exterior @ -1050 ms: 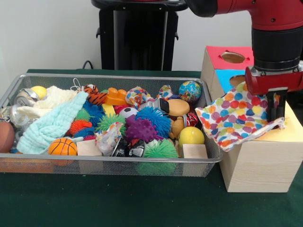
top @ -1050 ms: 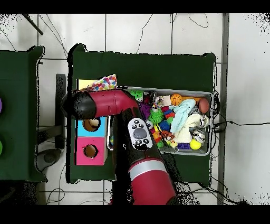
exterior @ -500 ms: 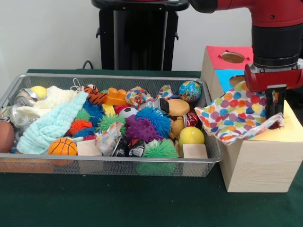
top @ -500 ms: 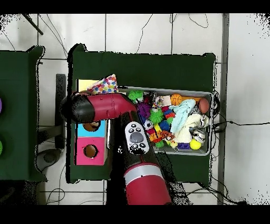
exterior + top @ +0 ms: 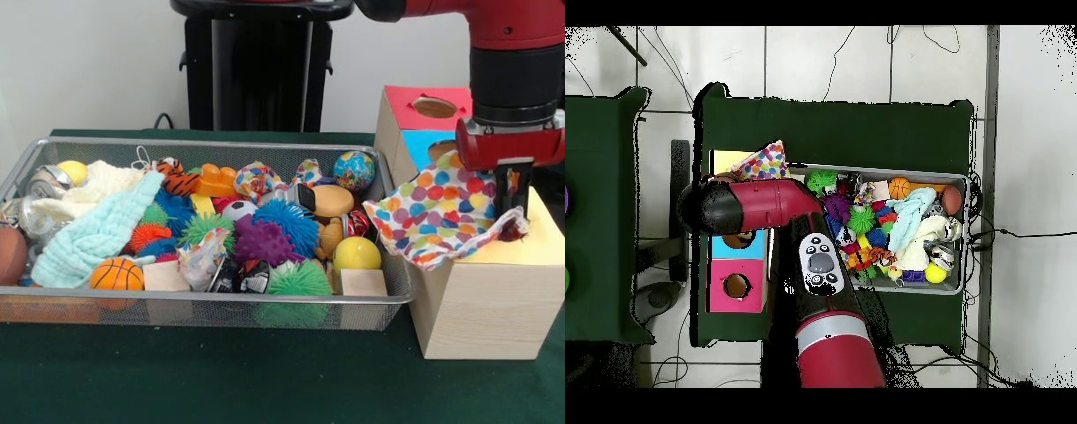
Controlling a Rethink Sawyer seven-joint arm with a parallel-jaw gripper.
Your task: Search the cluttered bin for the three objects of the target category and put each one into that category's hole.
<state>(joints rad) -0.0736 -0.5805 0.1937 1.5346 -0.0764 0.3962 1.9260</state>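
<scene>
Gripper (image 5: pixel 512 219) closed on right corner of the spotted cloth (image 5: pixel 437 221) — pressed down onto yellow top of wooden box (image 5: pixel 481 300), at about the same height as a second ago. Cloth draped over box's left edge, touching the wire bin (image 5: pixel 203 305). Bin contents unchanged.

even, bright indoor light, soft shadows under the wire bin (image 5: pixel 203 309), perhaps slight softness throughout
</scene>
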